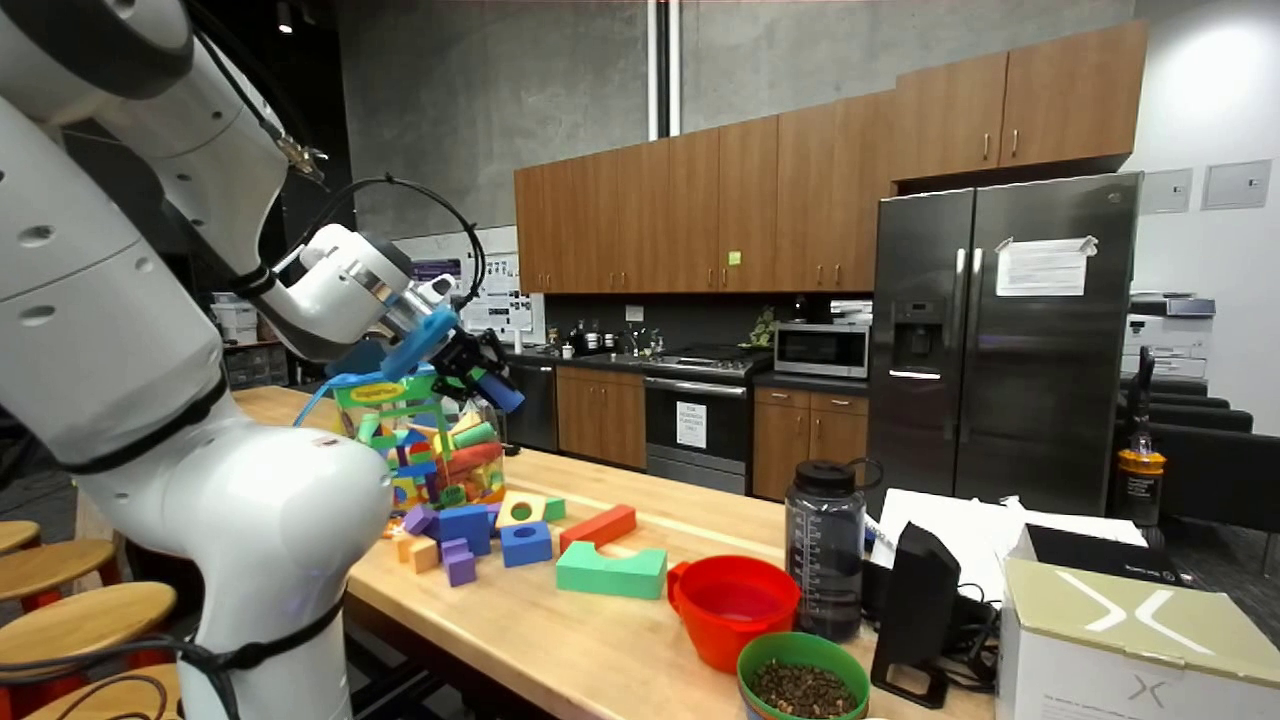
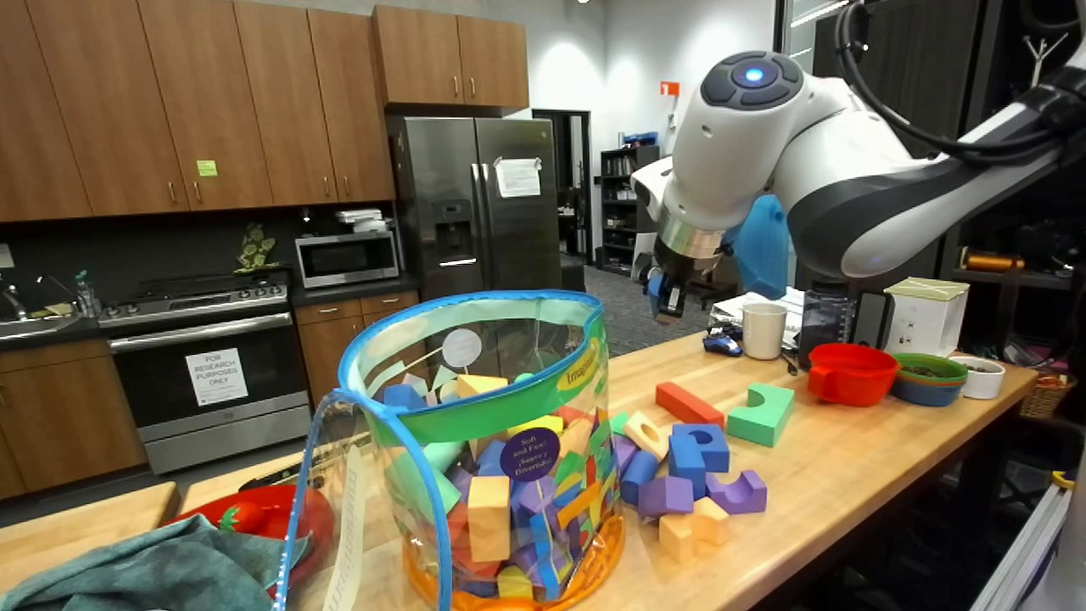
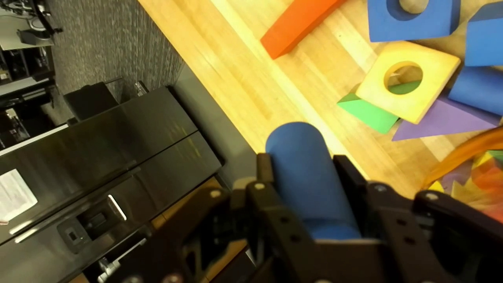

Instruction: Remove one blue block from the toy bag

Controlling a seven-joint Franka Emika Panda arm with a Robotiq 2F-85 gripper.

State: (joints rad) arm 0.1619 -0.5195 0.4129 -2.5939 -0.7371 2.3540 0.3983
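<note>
1. Nearest in the wrist view, the gripper [image 3: 304, 159] is closed upon a blue cylinder block [image 3: 314, 184].
2. This block is in air, outside the toy bag [image 2: 475, 414].
3. The toy bag stands on the bench [image 2: 814, 475].

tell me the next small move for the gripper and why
Probably move the gripper over the open toy bag: the gripper holds a blue cylinder block in the air, outside the toy bag, so dropping that inside seems the natural finish.

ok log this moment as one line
fingers: closed on blue cylinder | cylinder: aloft, outside toy bag | bag: standing on table
</note>
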